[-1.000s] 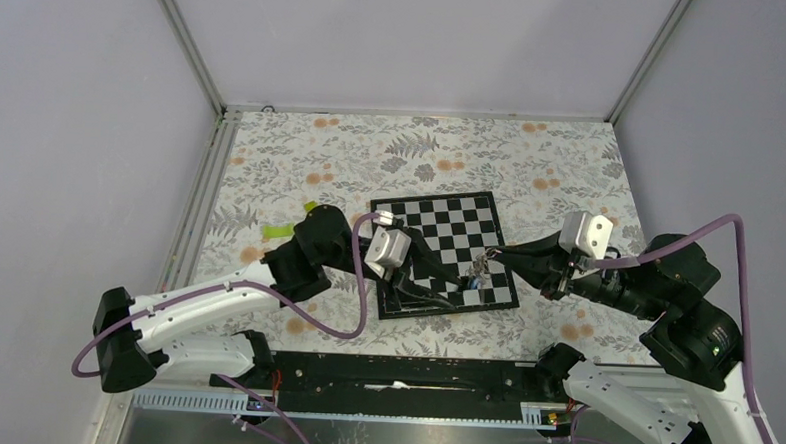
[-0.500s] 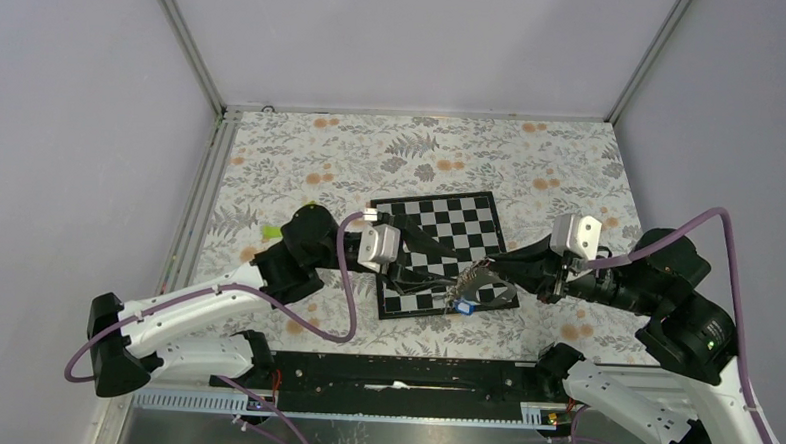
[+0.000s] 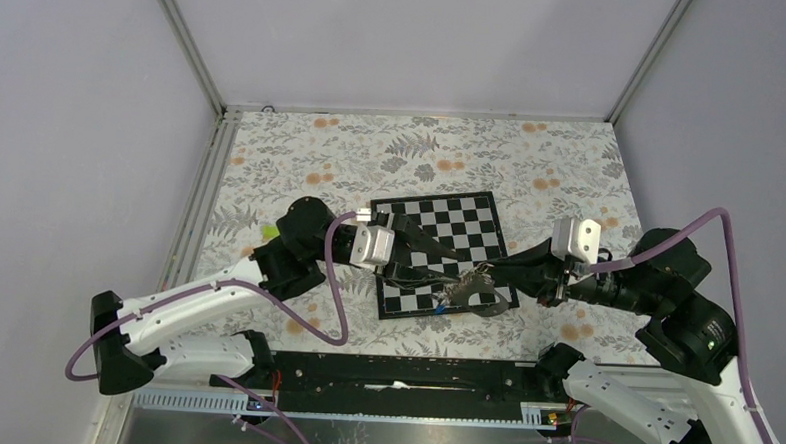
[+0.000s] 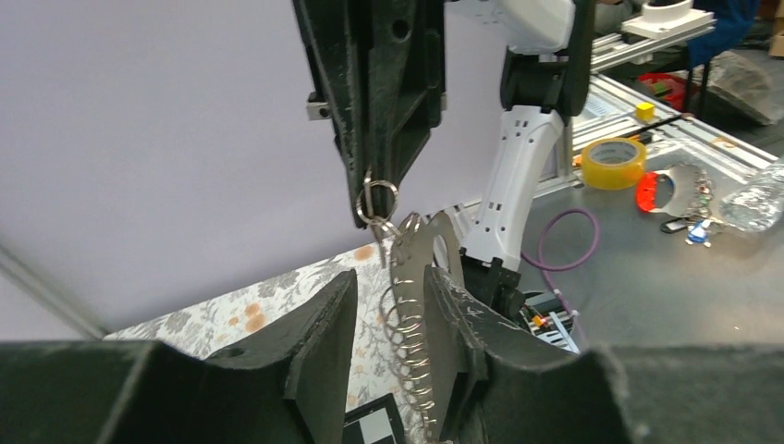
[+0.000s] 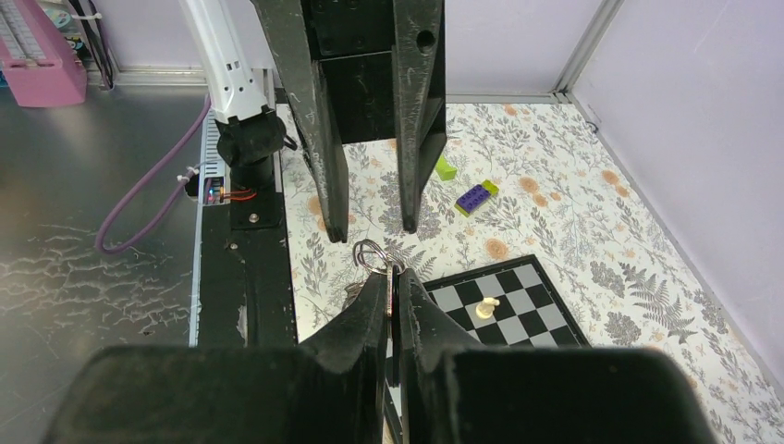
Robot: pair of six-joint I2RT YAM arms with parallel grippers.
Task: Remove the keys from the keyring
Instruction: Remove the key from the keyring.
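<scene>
1. We see the two arms meeting over the lower right corner of the chessboard [image 3: 439, 224] in the top view, which lies on the floral table cover [image 3: 372, 151].
2. The right gripper [image 5: 394, 277] reaches in from the right of the frame. Its jaws are pressed almost together, pinching the keyring [image 3: 474, 291] right at its metal ring [image 4: 376, 199], which sticks out just past the fingertips.
3. The left gripper [image 4: 390, 277] comes in from the left. Its jaws stand partly apart, with clear space between the two fingers [image 5: 333, 120] in the right wrist view.
4. In the left wrist view the grey strap [image 4: 413, 314] of the keyring hangs down from the ring into that gap. It lies close against the finger on the right of the frame and away from the other, and we see no pinch on it.
5. The keyring is lifted above the board's lower right edge, between the two sets of fingertips. Its blue carabiner [image 3: 436, 310] hangs lowest, near the board's lower edge in the top view.
6. The keys [image 4: 381, 236] show only as thin silvery bits dangling just under the metal ring, on the keyring. We cannot tell how many there are.
7. In the right wrist view, a pale pawn [image 5: 484, 307] stands on the board at lower right.
8. Further up in that view, a purple-and-yellow stick [image 5: 476, 197] and a lime-green piece [image 5: 446, 167] lie near each other on the cover, well apart from the keyring.
</scene>
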